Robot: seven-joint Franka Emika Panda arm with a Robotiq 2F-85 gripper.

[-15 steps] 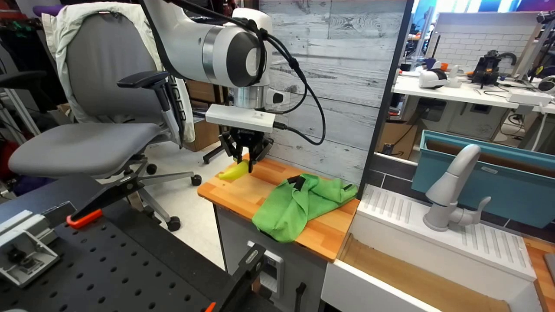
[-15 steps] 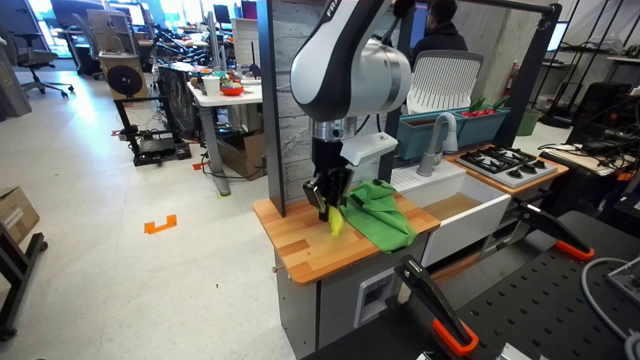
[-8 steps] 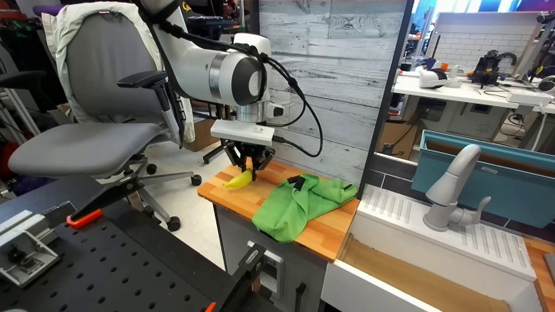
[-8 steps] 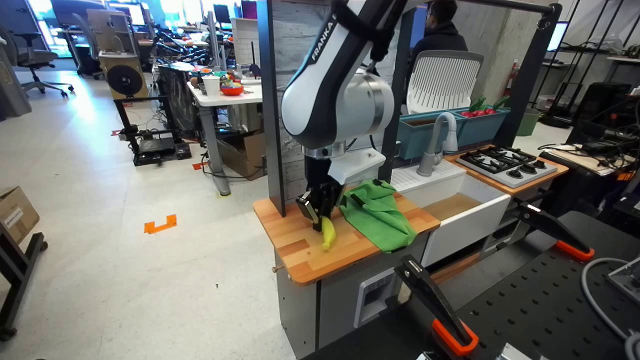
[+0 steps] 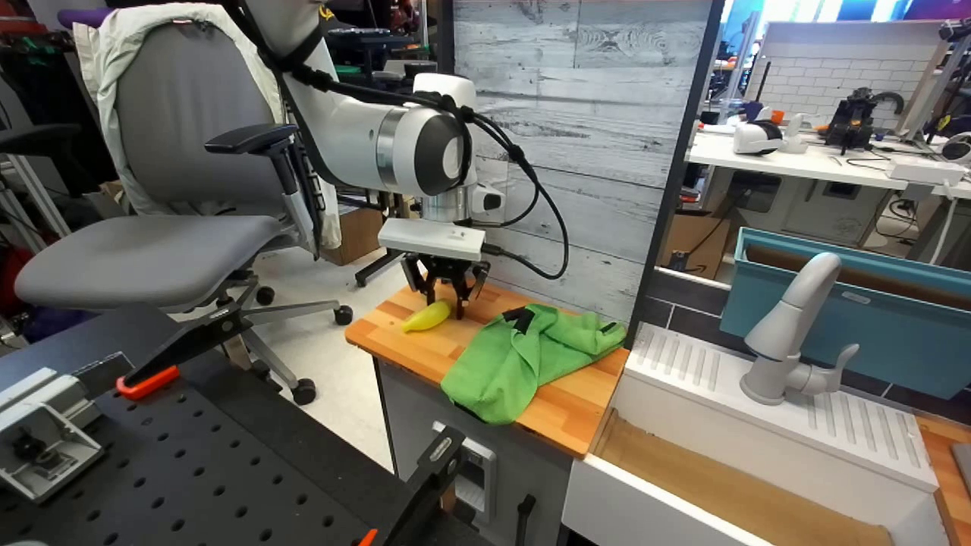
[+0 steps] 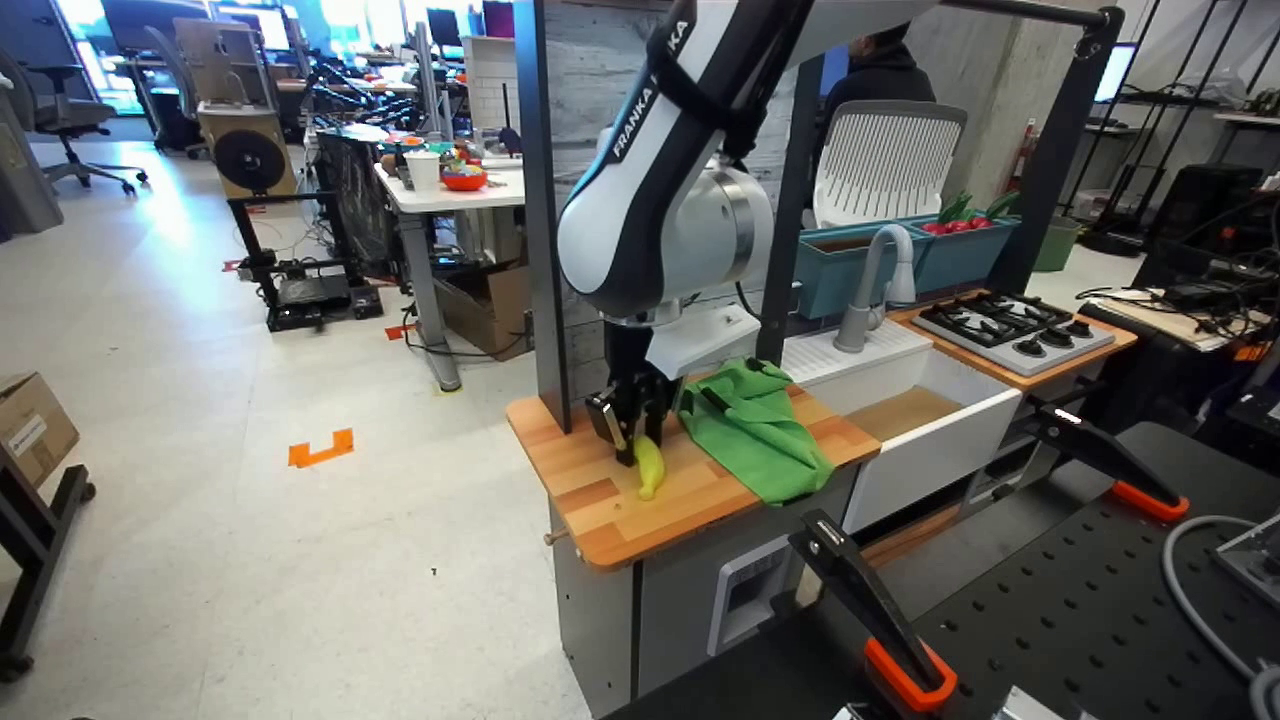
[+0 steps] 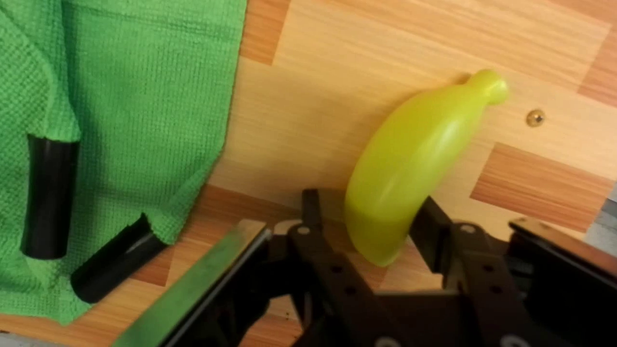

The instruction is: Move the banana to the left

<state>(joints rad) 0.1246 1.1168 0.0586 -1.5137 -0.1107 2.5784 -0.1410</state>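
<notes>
The yellow banana [image 7: 409, 159] lies on the wooden countertop [image 5: 394, 318], to the side of a green cloth. It also shows in both exterior views [image 5: 427, 316] [image 6: 650, 468]. My gripper [image 7: 370, 198] is low over the counter, around the blunt end of the banana. Its fingers stand apart, one on each side of that end. In the wrist view a gap shows between the banana and the finger on the cloth's side; the opposite finger [image 7: 431, 231] is close against it or touching, I cannot tell which. In an exterior view the gripper [image 5: 445, 309] points straight down.
The green cloth [image 5: 531, 364] with black tabs lies crumpled on the counter beside the banana. A grey wood-pattern panel [image 5: 569, 152] rises behind the counter. A white sink [image 5: 683, 440] with a grey faucet [image 5: 793, 326] adjoins it. An office chair [image 5: 152, 258] stands beyond the counter end.
My gripper came down with the banana, shifting it slightly across the counter's end. Since half a second ago the fingers have spread apart and the banana rests on the countertop between them.
</notes>
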